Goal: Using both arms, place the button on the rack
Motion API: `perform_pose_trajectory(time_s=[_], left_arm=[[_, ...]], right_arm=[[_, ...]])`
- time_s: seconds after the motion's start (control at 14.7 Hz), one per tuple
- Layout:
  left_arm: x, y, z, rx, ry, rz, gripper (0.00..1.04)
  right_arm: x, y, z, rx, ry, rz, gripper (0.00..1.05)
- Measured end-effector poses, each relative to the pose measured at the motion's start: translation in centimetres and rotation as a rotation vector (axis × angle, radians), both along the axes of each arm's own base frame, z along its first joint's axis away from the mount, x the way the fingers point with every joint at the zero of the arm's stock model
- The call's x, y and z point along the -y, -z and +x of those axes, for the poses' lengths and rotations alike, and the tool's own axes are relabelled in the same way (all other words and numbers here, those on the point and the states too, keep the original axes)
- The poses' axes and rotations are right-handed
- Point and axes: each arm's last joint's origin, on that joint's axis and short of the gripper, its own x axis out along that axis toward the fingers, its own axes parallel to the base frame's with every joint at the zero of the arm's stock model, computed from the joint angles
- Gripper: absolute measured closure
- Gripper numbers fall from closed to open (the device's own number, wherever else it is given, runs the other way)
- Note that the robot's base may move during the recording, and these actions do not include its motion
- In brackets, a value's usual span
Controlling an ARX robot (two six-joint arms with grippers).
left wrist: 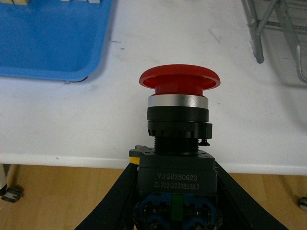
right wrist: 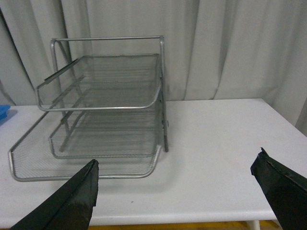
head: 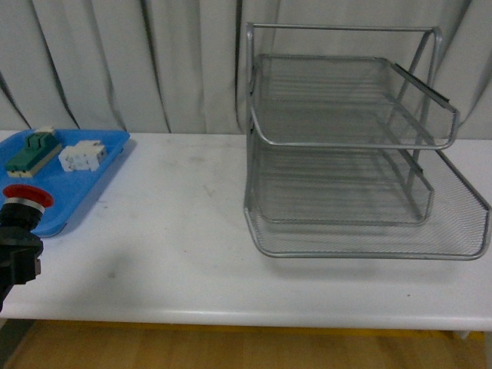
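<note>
— So, where's your button?
— Your left gripper [left wrist: 175,191] pinches the button [left wrist: 179,86] by its black body, red cap up. It's over the table's [head: 192,231] front left edge, just beside the blue tray [head: 92,181] and well apart from the rack [head: 338,144].
— And your other gripper?
— Your right gripper [right wrist: 177,184] hangs above the table, spread wide with nothing between its fingers, the rack ahead of it.

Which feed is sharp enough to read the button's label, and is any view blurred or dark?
Left wrist view: the button is sharp, its label legible. Front view: soft, the button dim at the edge, faint shadow under the rack. Right wrist view: evenly lit, right gripper dark, slightly blurred.
</note>
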Motion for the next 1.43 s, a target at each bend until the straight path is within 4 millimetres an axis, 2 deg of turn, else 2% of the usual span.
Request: perform_pose_trajectory(time_s=[0.2, 0.34, 0.48, 0.61, 0.68, 0.75, 0.82, 0.88, 1.02, 1.09, 1.22, 1.43], left_arm=[[0.7, 0.1, 0.6, -0.009, 0.017, -0.01, 0.69], [2.1, -0.8, 2.7, 0.002, 0.026, -0.015, 0.69], [6.6, -3.9, 6.6, 0.073, 0.123, -0.035, 0.69], [12.9, -5.8, 7.8, 0.117, 0.302, -0.04, 0.69], [15.3, -5.7, 7.7, 0.112, 0.375, -0.03, 0.69], [16.8, -5.3, 7.6, 0.096, 0.42, -0.015, 0.69], [18.3, -4.0, 7.3, 0.059, 0.474, 0.007, 0.69], [18.8, -3.0, 7.1, 0.022, 0.517, 0.021, 0.69], [19.6, -2.8, 7.7, 0.013, 0.531, 0.039, 0.69], [20.0, -2.8, 8.2, 0.01, 0.535, 0.045, 0.69], [22.1, -1.1, 11.4, -0.078, 0.563, 0.102, 0.69], [23.0, 0.0, 14.2, -0.138, 0.533, 0.135, 0.69]], right_arm=[[0.0, 0.0, 0.0, 0.002, 0.003, 0.0, 0.06], [0.0, 0.0, 0.0, 0.0, 0.003, 0.0, 0.06], [0.0, 0.0, 0.0, 0.0, 0.003, 0.0, 0.06], [0.0, 0.0, 0.0, 0.0, 0.003, 0.0, 0.06], [0.0, 0.0, 0.0, 0.0, 0.003, 0.0, 0.06], [0.0, 0.0, 0.0, 0.0, 0.002, 0.0, 0.06], [0.0, 0.0, 0.0, 0.0, 0.003, 0.0, 0.06], [0.0, 0.0, 0.0, -0.001, 0.003, 0.0, 0.06], [0.0, 0.0, 0.0, 0.0, 0.003, 0.0, 0.06], [0.0, 0.0, 0.0, 0.0, 0.002, 0.0, 0.06], [0.0, 0.0, 0.0, 0.0, 0.002, 0.0, 0.06], [0.0, 0.0, 0.0, 0.0, 0.002, 0.0, 0.06]])
